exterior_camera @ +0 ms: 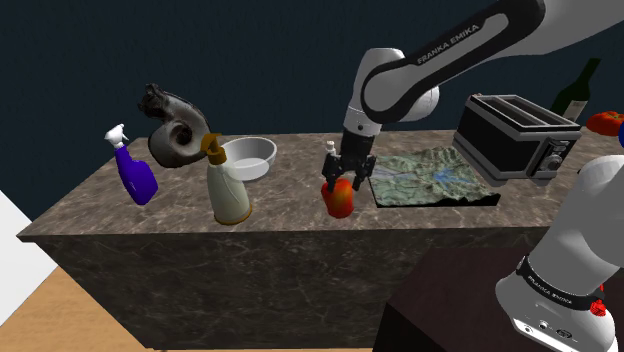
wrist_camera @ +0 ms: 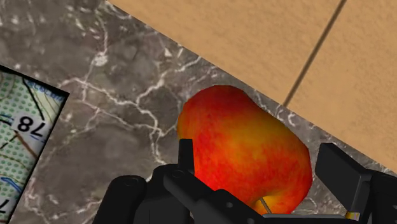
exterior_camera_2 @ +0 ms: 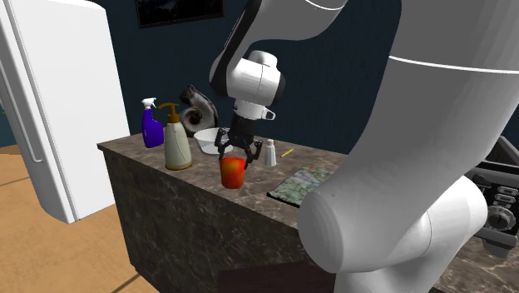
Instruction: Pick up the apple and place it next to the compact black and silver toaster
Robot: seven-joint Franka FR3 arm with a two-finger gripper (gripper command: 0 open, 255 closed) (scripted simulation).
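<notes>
Shoulder view: we log one dark marbled counter (exterior_camera: 285,208), a dark blue wall (exterior_camera: 80,60) and a wood floor (exterior_camera: 55,312). Counts are one toaster (exterior_camera: 515,135), one bowl (exterior_camera: 250,157), one spray bottle (exterior_camera: 133,170) and one map (exterior_camera: 432,175). The gripper (exterior_camera: 338,186) is open over the one apple (exterior_camera: 338,199) at the counter's front edge, well apart from the toaster.

Second exterior view: one white fridge (exterior_camera_2: 58,108) stands beside the counter.

Wrist view: the fingers (wrist_camera: 340,173) are open around the apple.
</notes>
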